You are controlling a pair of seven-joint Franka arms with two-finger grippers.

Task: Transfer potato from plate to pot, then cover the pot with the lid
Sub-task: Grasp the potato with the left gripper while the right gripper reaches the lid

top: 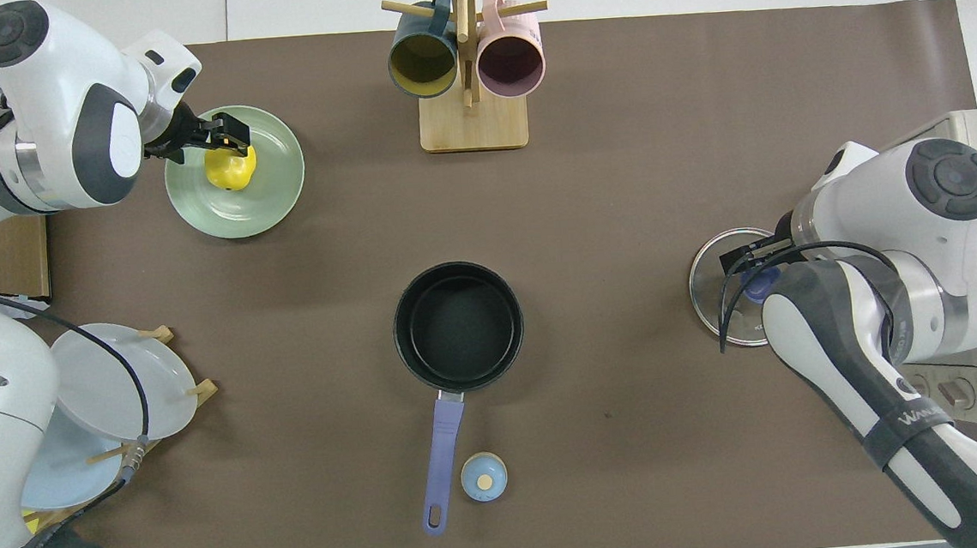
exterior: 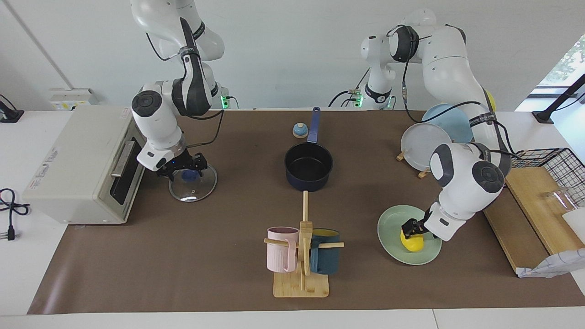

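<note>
Potato (exterior: pixel 411 242) lies on the plate (exterior: pixel 388 237), well farther from the robots than the empty pot (exterior: pixel 308 167). Left gripper (exterior: pixel 411 228), jaws wide, hangs directly over it, so a straight descent should straddle it. Right gripper (exterior: pixel 183 170), jaws wide, sits over the lid (exterior: pixel 196 187).

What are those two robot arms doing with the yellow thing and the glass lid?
The left gripper is open and down at the yellow potato, which lies on the green plate. The right gripper is open and down at the blue knob of the glass lid, which lies flat on the table in front of the toaster oven. The blue pot sits empty in the middle. Nothing is lifted yet.
</note>
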